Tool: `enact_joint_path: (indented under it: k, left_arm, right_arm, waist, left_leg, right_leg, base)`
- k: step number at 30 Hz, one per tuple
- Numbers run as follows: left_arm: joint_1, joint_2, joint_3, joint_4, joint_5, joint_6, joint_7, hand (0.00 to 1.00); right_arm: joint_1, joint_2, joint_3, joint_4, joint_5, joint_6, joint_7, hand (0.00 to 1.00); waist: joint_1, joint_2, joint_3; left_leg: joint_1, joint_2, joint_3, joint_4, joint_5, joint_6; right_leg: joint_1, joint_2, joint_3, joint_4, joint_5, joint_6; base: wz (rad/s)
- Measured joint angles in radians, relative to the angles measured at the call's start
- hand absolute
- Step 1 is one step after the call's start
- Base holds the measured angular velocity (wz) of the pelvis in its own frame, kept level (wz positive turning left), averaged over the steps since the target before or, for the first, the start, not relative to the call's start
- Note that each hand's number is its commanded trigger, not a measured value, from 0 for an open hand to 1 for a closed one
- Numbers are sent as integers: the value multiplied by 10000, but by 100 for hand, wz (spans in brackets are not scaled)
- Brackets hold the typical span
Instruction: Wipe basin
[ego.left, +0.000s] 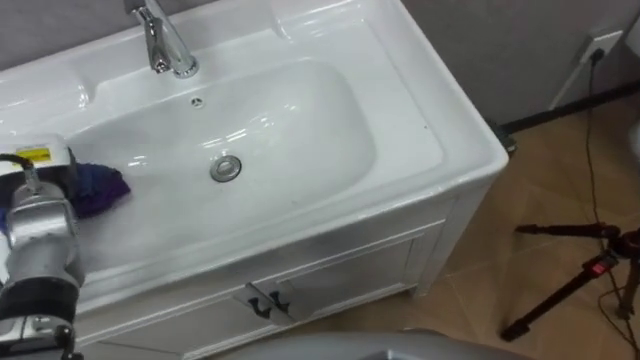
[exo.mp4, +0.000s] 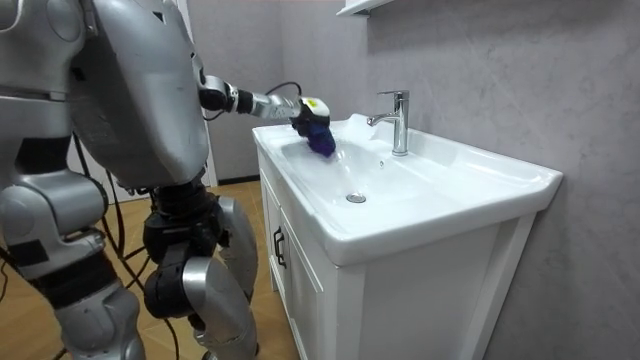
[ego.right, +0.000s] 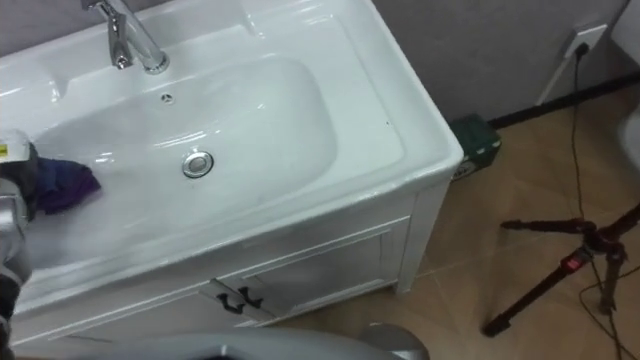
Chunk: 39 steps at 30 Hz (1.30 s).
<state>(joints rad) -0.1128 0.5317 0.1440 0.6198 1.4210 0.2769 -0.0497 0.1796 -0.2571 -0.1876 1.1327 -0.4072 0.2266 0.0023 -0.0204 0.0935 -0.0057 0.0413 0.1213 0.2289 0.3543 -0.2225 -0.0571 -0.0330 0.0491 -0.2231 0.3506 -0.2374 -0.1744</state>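
Note:
The white basin sits on a white cabinet in front of me, its bowl hollow with a metal drain in the middle. My left hand reaches in from the lower left and is shut on a blue-purple cloth. The cloth rests against the bowl's left inner wall, left of the drain. In the room view the left hand holds the cloth at the far end of the basin, near the rim. I stand upright at the basin's front.
A chrome tap stands at the back rim, with a small overflow hole below it. The cabinet doors have dark handles. On the wooden floor to the right stands a black tripod, and a green box by the wall.

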Motion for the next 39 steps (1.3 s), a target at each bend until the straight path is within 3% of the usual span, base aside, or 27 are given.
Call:
enact_joint_path:
  k: [3,5,9,13,18,20,23,27,29,30,32,34,39]
  left_arm:
    - [-133,574,0,-205,64,288,-2,100]
    - [-134,796,3,-381,75,387,-21,100]
    - [-134,814,111,-861,147,740,-85,100]
    - [-134,816,115,-937,293,732,-105,100]
    - [-100,828,217,-1476,341,714,198,100]
    - [160,828,601,-1532,351,704,783,100]
    - [903,828,1054,-1488,349,701,1560,100]
    - [1958,756,1104,-1479,182,619,2363,100]
    - [2077,652,1103,-1447,-19,400,2625,100]
    - [2086,629,1103,-1387,-143,215,2835,100]
    - [2097,621,1103,-1385,-148,21,3086,100]
    - [2096,570,1103,-1544,-207,-79,3288,100]
    - [2195,-35,1103,-2617,-1468,-423,3865,100]
  right_arm:
    - [23,-304,89,17,1,-182,2,0]
    - [76,-408,90,26,-3,-219,6,0]
    - [186,-472,113,146,0,-347,20,0]
    - [226,-489,95,301,179,-476,4,0]
    - [498,-489,99,290,858,-703,-104,0]
    - [497,-484,142,293,1058,-906,-221,0]
    - [486,-488,158,295,1162,-1047,-459,0]
    - [516,-494,321,317,1891,-1130,-463,0]
    - [555,-474,513,334,2238,-1303,-442,0]
    - [561,-474,512,367,2423,-1418,-431,0]
    - [568,-481,511,368,2449,-1512,-433,0]
    - [590,-480,572,376,2438,-1624,-444,0]
    - [636,-467,573,661,2448,-1809,-474,0]
  waist:
    - [-15,150,103]
    - [-15,262,93]
    - [31,316,74]
    - [112,282,75]
    - [459,195,3]
    - [550,97,-2]
    - [566,127,-6]
    - [609,179,23]
    - [688,195,34]
    - [726,155,91]
    - [780,195,71]
    - [758,160,103]
    - [625,137,80]
  left_leg:
    - [-70,-148,-286,-47,69,-20]
    - [-50,-210,-300,-151,84,-21]
    - [27,-370,-342,-368,299,-41]
    - [5,-391,-458,-431,299,-41]
    - [-199,-400,-722,-252,296,-42]
    - [-204,-406,-812,-222,291,-42]
    - [-267,-419,-953,-165,285,-37]
    - [-135,-451,-977,-305,285,-37]
    - [-122,-450,-1010,-250,284,-35]
    - [-126,-450,-1032,-239,285,-35]
    - [-129,-451,-1058,-256,287,-34]
    - [-142,-461,-1153,-264,287,-34]
    - [-153,-472,-1247,-439,292,-35]
  right_leg:
    - [-75,-165,-153,213,-122,35]
    - [-107,-257,-270,330,-191,60]
    - [-74,-434,-399,361,-232,116]
    - [-69,-467,-528,353,-237,130]
    - [-92,-469,-641,253,-169,128]
    - [-44,-491,-729,227,-156,117]
    - [-12,-477,-798,106,-132,130]
    - [98,-475,-817,63,-151,174]
    - [181,-473,-854,4,-146,190]
    - [206,-471,-881,-18,-142,197]
    - [218,-471,-895,-46,-132,214]
    - [236,-482,-967,-68,-130,223]
    - [234,-484,-1128,-247,-76,322]
  base:
    - [19]
    - [21]
    - [14]
    - [11]
    - [6]
    - [2]
    - [10]
    - [9]
    - [8]
    - [8]
    - [4]
    - [12]
    - [9]
